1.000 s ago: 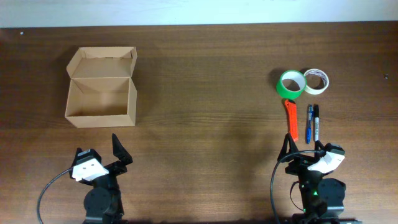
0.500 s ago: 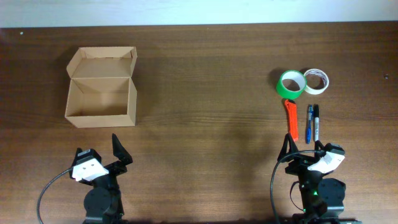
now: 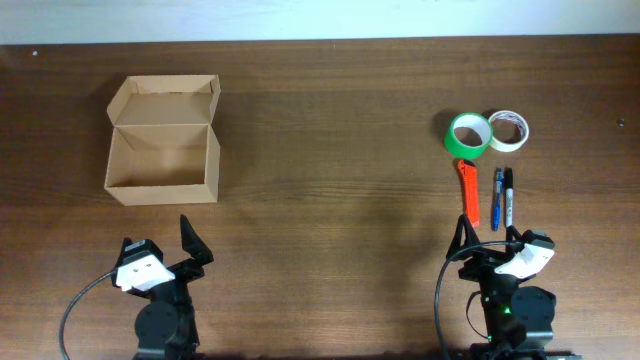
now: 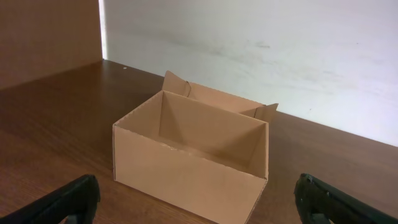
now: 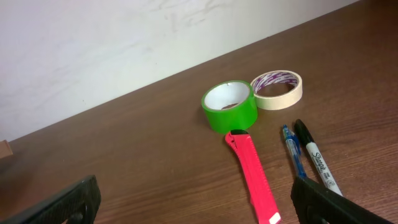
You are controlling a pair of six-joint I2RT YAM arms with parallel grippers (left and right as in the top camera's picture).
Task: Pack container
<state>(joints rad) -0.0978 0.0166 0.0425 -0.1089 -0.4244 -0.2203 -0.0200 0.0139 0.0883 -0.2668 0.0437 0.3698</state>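
Observation:
The container [image 3: 160, 193], a plain tan cardboard box, stands at the left of the table with its flap lid folded back and nothing visible inside. My left gripper [image 3: 160, 243] sits open just in front of it. In the left wrist view the container [image 4: 186, 174] fills the middle, and the left gripper [image 4: 199, 208] has its fingers spread wide, apart from the box. My right gripper [image 3: 490, 240] is open at the front right, and in its wrist view the right gripper [image 5: 199, 208] holds nothing, with the red cutter [image 5: 254, 174] lying on the table beyond its fingers.
Ahead of the right gripper lie a green tape roll [image 3: 469, 134], a white tape roll [image 3: 508, 130], the red cutter [image 3: 468, 190], a blue pen [image 3: 496, 198] and a black marker [image 3: 508, 196]. A pale wall runs along the table's far edge.

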